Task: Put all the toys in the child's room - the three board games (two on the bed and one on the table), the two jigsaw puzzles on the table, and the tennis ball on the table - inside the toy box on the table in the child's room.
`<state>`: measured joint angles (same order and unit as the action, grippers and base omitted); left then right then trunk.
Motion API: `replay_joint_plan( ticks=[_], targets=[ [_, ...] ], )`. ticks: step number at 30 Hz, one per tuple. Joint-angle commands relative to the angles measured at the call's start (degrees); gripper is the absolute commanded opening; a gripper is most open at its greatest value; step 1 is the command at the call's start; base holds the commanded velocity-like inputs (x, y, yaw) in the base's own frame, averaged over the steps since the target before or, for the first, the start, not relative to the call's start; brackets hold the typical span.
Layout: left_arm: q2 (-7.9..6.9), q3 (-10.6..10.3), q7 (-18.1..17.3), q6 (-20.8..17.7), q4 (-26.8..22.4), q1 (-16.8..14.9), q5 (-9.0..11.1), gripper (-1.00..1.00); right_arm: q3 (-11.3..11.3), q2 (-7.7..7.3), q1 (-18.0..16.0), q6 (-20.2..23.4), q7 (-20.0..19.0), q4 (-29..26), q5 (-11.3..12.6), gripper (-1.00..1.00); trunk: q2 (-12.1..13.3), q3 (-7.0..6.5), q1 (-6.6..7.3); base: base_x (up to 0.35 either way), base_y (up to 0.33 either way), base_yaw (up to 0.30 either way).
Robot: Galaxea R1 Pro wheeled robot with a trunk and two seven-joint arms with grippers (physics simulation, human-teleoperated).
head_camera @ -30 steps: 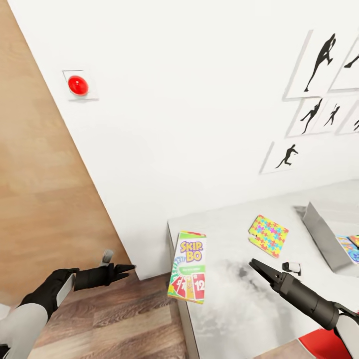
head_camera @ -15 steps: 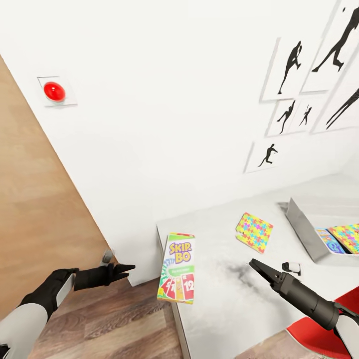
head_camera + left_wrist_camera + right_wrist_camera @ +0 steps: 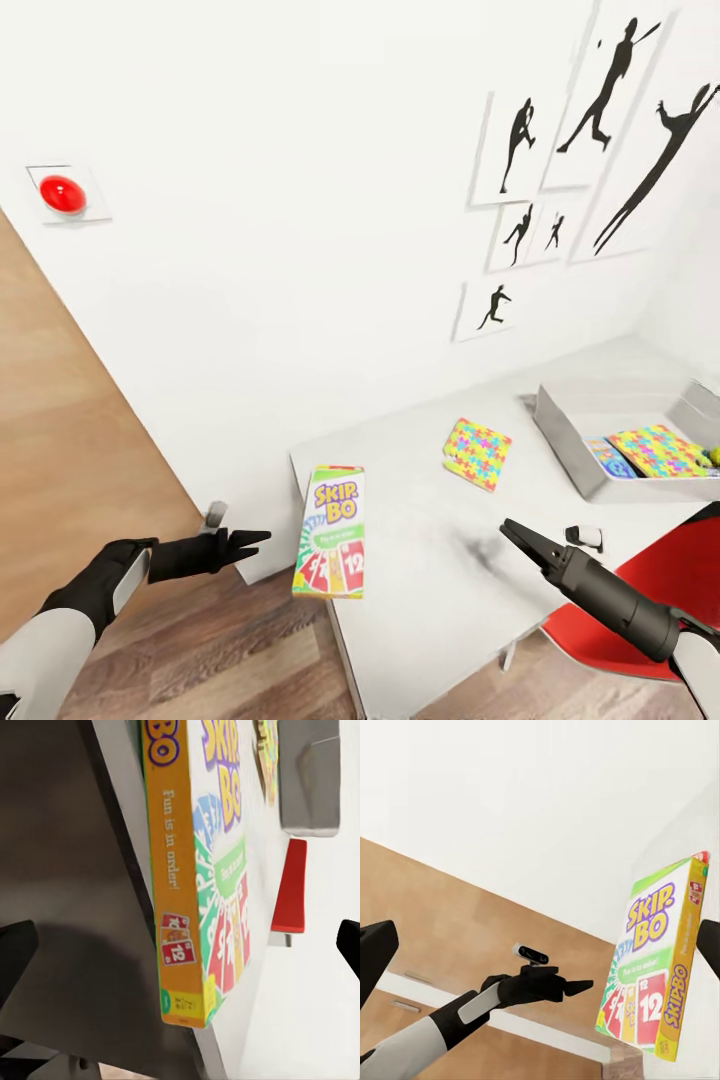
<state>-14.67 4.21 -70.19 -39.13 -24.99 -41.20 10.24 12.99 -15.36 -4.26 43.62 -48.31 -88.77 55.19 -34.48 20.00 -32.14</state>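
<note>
- The SKIP BO box (image 3: 329,532) overhangs the tabletop (image 3: 430,560) corner; a careless nudge could tip it to the floor.
- Left end effector (image 3: 250,542) looks open and empty; right end effector (image 3: 512,530) also.

Plain white wall (image 3: 300,250) carries black athlete-silhouette prints (image 3: 590,120) and a round red button on a white plate (image 3: 62,193). Brown wooden door (image 3: 70,420) stands beside it. Dark wood-plank floor (image 3: 230,650). Red chair seat (image 3: 660,580) sits beside the pale grey-white desk (image 3: 430,560).
</note>
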Motion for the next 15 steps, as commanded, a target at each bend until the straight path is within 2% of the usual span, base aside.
replay_joint_plan(
  ticks=[1,6,15],
  targets=[
    [-0.01,0.0,-0.1,-0.5,0.0,0.0,0.1,1.0,0.0,0.01,0.0,0.3,0.0,0.0,0.2,1.0,-0.1,0.01,-0.01,-0.058,0.0,-0.161],
    [-0.01,0.0,-0.1,-0.5,0.0,0.0,0.1,1.0,0.0,0.03,0.0,0.3,0.0,0.0,0.2,1.0,-0.1,-0.18,-0.01,-0.035,0.0,-0.102],
    [-0.01,0.0,-0.1,-0.5,0.0,0.0,0.1,1.0,0.0,0.06,0.0,0.3,0.0,0.0,0.2,1.0,-0.1,-0.26,-0.01,-0.008,0.0,-0.023]
  ],
)
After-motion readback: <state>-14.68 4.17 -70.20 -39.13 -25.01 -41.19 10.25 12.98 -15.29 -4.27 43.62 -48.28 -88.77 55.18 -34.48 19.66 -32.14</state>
